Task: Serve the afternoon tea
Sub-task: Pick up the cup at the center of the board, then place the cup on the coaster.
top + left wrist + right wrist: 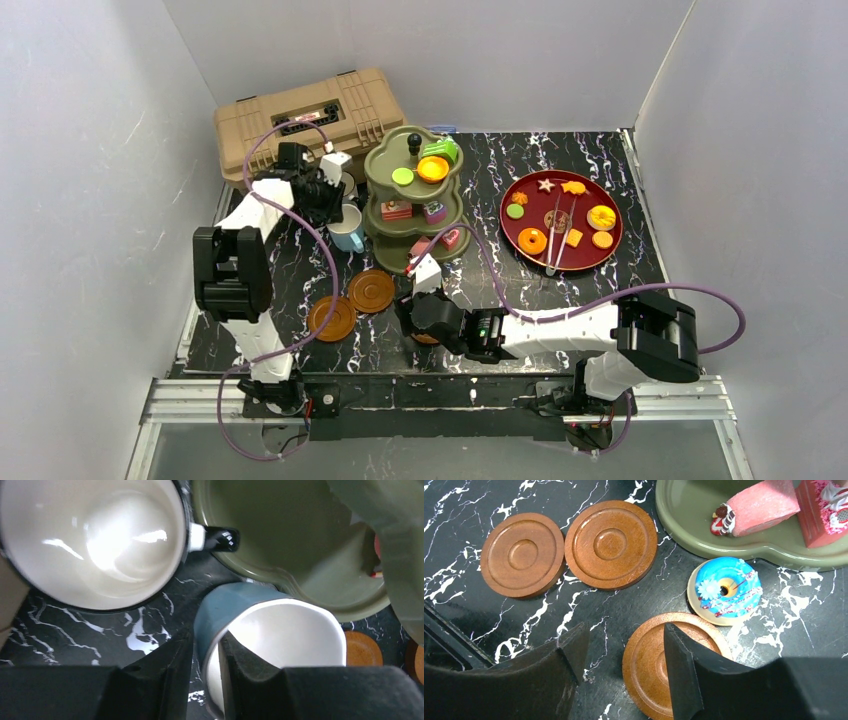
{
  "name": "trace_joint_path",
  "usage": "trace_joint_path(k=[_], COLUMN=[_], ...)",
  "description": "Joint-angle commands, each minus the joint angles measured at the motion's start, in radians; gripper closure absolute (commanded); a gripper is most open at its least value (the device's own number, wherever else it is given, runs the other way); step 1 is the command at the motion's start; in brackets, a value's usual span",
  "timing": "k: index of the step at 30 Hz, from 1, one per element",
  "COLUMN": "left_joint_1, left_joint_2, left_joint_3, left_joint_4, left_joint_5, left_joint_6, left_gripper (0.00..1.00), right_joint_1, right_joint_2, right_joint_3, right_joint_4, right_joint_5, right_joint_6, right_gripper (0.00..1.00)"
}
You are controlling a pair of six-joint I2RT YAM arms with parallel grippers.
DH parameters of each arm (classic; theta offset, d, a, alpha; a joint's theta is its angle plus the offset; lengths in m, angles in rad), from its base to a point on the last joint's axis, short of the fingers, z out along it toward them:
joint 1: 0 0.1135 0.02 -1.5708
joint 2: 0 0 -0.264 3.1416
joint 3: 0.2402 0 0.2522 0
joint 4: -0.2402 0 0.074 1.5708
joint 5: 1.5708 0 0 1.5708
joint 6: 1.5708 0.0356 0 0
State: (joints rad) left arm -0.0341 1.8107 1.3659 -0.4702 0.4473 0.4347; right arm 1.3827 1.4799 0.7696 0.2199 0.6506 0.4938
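The light-blue mug [272,645] sits right at the left claw [205,652], its wall pinched between one finger outside and one inside. The white mug [95,540] lies ahead to that claw's left, the olive stand [280,535] ahead to its right. The step looks like fetching a mug for a saucer, so next comes a straight lift clear of the stand's edge. The right claw [625,636] hangs spread and empty over a brown saucer [646,670] on the desk [474,622], with the blue donut [724,591] just beyond its right finger.

Wall of light-blue ceramic mug [225,607] sits between fingers of left gripper [207,644]; white round mug [90,540] ahead-left, olive-green scalloped stand [280,535] ahead-right
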Motion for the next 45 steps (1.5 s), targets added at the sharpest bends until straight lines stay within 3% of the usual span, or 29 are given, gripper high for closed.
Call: trace_joint_path(k=[1,10,19,40,43,45], left_joint_1=[-0.037,-0.049,-0.121,-0.171,-0.173,-0.173], left_joint_2=[-0.065,-0.330,-0.555,-0.664,-0.670,-0.671], left_joint_3=[-0.061,-0.212,-0.291,-0.335,-0.344,-0.345], left_joint_4=[-0.011,-0.083,-0.126,-0.243,-0.249,-0.255], left_joint_5=[-0.012,-0.044,-0.156,-0.135,-0.126,-0.116], left_joint_6=[-0.001,-0.051,-0.174,-0.172,-0.168,-0.169], left_gripper=[0.81,1.00,1.00,1.00,1.00,1.00], right_joint_1=[0.006,0.003,-0.001,-0.032,-0.033,-0.032], right_joint_2=[-0.020,0.047,0.189,0.283,0.308,0.321], right_joint_3=[0.020,0.101,0.300,0.399,0.420,0.429], right_joint_4=[0.022,0.098,0.168,0.117,0.115,0.116], right_joint_5=[0.058,0.064,-0.057,-0.133,-0.157,-0.176], right_joint_6=[-0.005,-0.095,-0.182,-0.254,-0.256,-0.254], right_gripper=[0.34,0.21,0.19,0.42,0.49,0.60])
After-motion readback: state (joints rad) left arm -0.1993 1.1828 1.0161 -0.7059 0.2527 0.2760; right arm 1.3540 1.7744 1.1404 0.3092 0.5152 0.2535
